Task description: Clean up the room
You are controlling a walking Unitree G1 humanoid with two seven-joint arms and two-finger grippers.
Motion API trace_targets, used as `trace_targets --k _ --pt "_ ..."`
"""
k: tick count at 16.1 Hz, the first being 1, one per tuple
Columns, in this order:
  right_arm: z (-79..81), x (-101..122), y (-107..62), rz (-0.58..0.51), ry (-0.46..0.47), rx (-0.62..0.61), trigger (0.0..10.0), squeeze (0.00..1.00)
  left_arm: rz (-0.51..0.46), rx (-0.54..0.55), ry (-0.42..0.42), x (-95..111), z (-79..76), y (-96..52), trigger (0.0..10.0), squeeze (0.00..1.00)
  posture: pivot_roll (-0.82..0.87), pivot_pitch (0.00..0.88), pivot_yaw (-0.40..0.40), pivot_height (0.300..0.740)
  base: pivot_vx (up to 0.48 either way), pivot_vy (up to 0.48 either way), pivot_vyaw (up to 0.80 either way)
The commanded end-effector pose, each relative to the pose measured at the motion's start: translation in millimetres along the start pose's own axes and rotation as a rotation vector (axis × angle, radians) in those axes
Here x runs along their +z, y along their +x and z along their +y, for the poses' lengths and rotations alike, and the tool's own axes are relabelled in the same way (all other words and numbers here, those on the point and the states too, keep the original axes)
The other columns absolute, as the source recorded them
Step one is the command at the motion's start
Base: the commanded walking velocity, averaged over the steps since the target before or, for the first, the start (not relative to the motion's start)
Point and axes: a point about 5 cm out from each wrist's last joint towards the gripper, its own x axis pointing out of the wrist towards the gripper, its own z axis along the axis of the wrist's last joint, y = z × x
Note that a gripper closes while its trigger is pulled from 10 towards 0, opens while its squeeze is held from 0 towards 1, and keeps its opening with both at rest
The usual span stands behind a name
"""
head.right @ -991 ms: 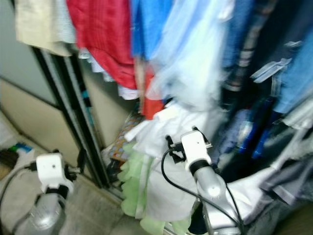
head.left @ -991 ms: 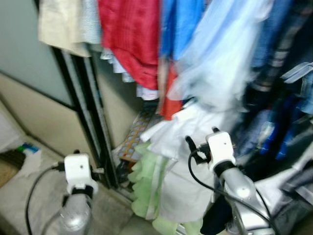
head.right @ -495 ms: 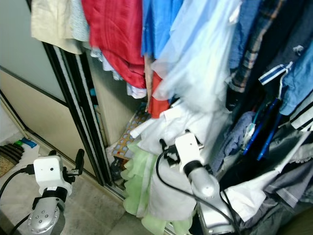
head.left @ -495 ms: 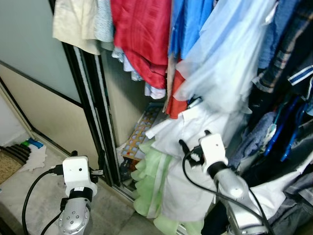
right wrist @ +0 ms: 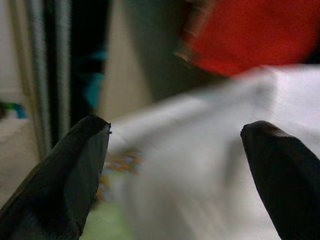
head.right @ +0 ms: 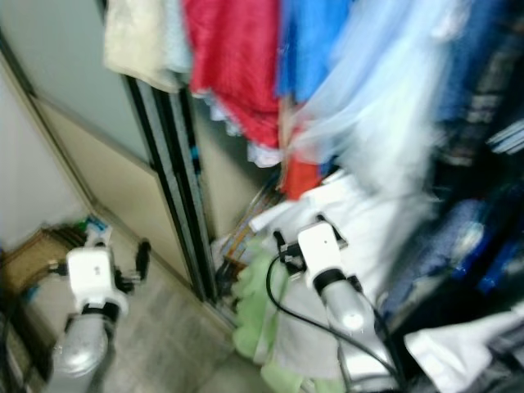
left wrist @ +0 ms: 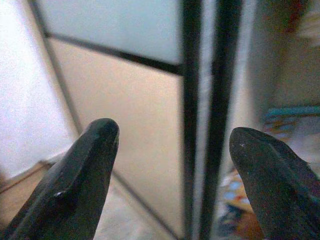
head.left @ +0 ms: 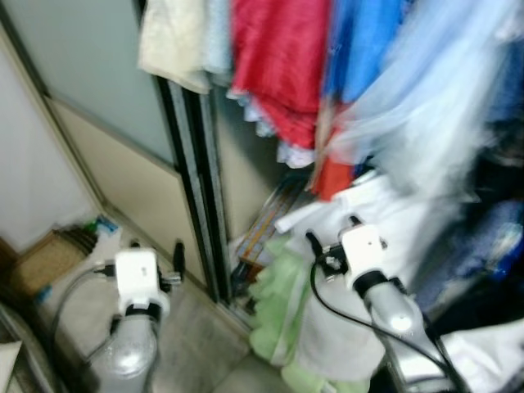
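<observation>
Red, blue and pale blue clothes hang in a crowded row along the top of the head views, blurred. The red shirt [head.left: 278, 57] is at top centre, a cream garment [head.left: 172, 41] at upper left, the blue shirt [head.left: 360, 49] next to the red one, and a light blue shirt [head.left: 434, 115] at upper right. Below them, in the centre and lower right, a white garment [head.left: 393, 213] and a light green cloth [head.left: 282, 303] spill out of the open wardrobe towards the floor. The black frame of the sliding door [head.left: 192, 188] runs down the middle left, with its frosted panel [head.left: 98, 74] at upper left.

The left gripper [left wrist: 170, 150] is at lower left, over the grey floor [head.left: 196, 344], and faces the door frame; its two fingers stand wide apart and hold nothing. The right gripper [right wrist: 175, 145] is at lower centre, close before the white garment, also spread wide and empty. A flat brown thing [head.left: 45, 262] lies at the far left edge.
</observation>
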Motion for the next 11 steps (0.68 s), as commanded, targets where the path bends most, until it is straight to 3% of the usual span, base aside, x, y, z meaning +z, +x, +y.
trace_targets --k 1,7,11 --pt "-7.9 1.1 0.3 -0.005 -0.015 -0.021 10.0 0.00 0.003 -0.011 -0.007 -0.5 -2.5 1.1 10.0 0.00 -0.12 0.000 0.029 0.740 0.000 0.000 0.80" --pt "-5.9 -2.3 -0.9 0.004 -0.009 0.004 10.0 0.00 -0.004 0.015 0.005 -1.5 1.0 0.6 10.0 0.00 -0.10 0.000 -0.002 0.740 0.000 0.000 0.80" --pt "-1.5 -0.1 8.5 -0.001 -0.066 0.078 10.0 0.00 -0.010 0.045 -0.005 -3.1 -1.9 -1.4 10.0 0.00 -0.09 0.000 -0.050 0.740 0.000 0.000 0.00"
